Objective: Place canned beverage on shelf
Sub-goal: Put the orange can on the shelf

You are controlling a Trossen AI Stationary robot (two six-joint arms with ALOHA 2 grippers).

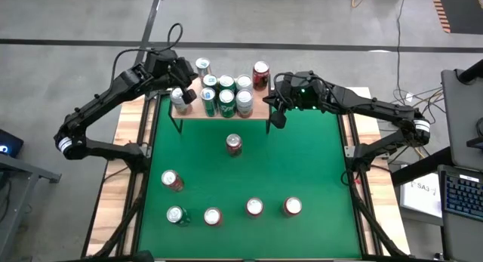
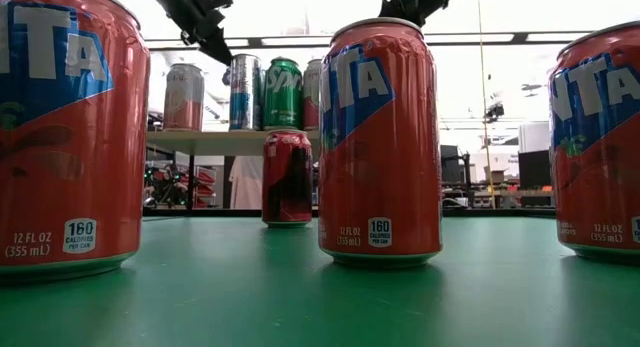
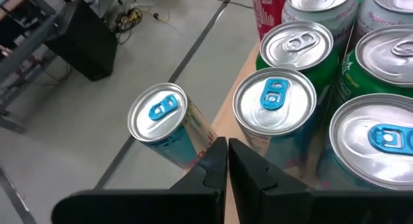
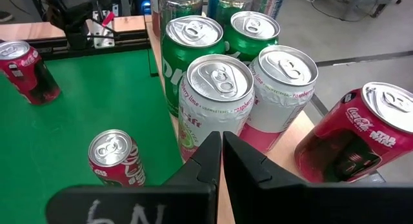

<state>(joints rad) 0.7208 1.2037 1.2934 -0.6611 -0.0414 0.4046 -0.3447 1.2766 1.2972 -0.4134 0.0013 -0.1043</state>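
The shelf [image 1: 260, 106], a light-wood board on thin black legs, stands at the table's far edge and carries several upright cans [image 1: 226, 96]. My left gripper [image 1: 186, 93] hovers shut over the shelf's left end, just behind a slim blue-tabbed can [image 3: 160, 117] that stands at the board's edge. My right gripper [image 1: 276, 115] is shut at the shelf's right end, above the green table, facing a white raspberry-lime can [image 4: 216, 88] and a red cola can [image 4: 358, 133]. Neither gripper holds anything.
Several more cans stand on the green table [image 1: 302, 156]: one red can [image 1: 234, 144] in front of the shelf, another [image 1: 172, 180] at the left, and a row [image 1: 254, 208] near the front edge. These orange cans [image 2: 380, 137] fill the low view.
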